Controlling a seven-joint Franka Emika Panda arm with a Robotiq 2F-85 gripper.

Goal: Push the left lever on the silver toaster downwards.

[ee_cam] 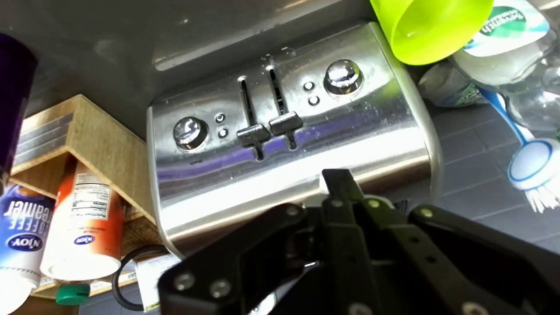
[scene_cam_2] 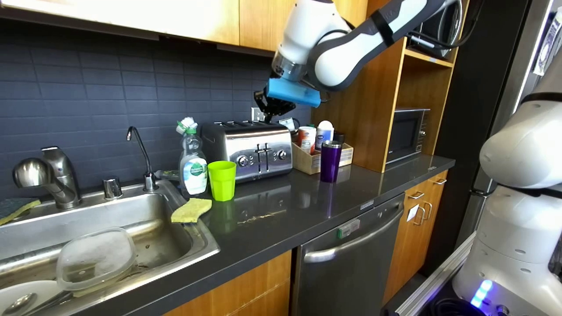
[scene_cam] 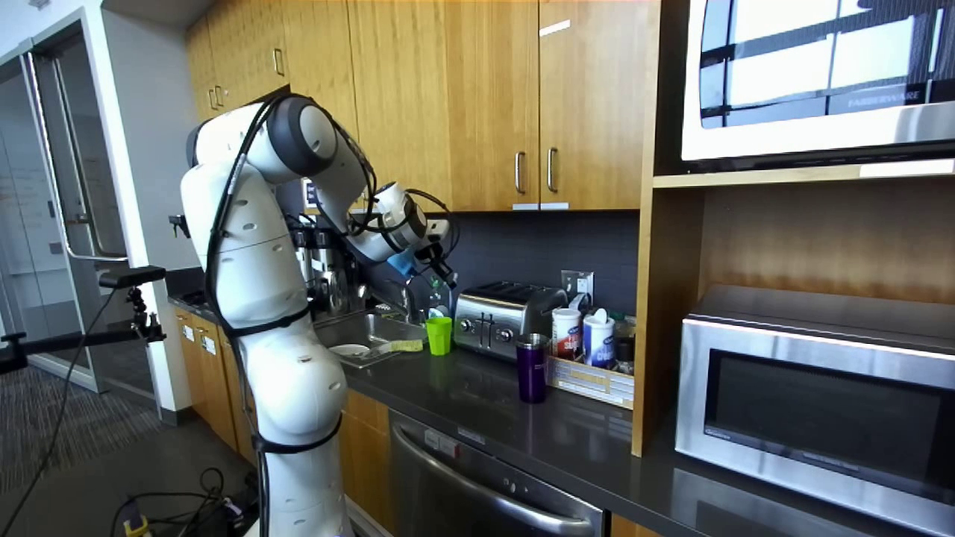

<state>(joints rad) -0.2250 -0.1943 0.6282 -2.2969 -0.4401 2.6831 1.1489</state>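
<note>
The silver toaster [scene_cam: 503, 309] stands on the counter against the dark tiled wall; it also shows in an exterior view [scene_cam_2: 246, 145] and the wrist view [ee_cam: 297, 164]. The wrist picture stands upside down. There the left lever [ee_cam: 285, 124], as seen from the toaster's front, is on the picture's right, beside the right lever [ee_cam: 253, 134]. Both levers sit near the upper end of their slots. My gripper [ee_cam: 343, 183] is shut and empty, above the toaster's top; its tip also shows in both exterior views [scene_cam: 451, 282] [scene_cam_2: 268, 117]. There is no contact with the toaster.
A green cup [scene_cam_2: 222, 180] and a soap bottle [scene_cam_2: 194, 164] stand left of the toaster, near the sink [scene_cam_2: 204, 239]. A purple tumbler [scene_cam_2: 330, 162] and a wooden box [scene_cam_2: 307, 162] with canisters stand right of it. Upper cabinets [scene_cam: 492, 97] hang above.
</note>
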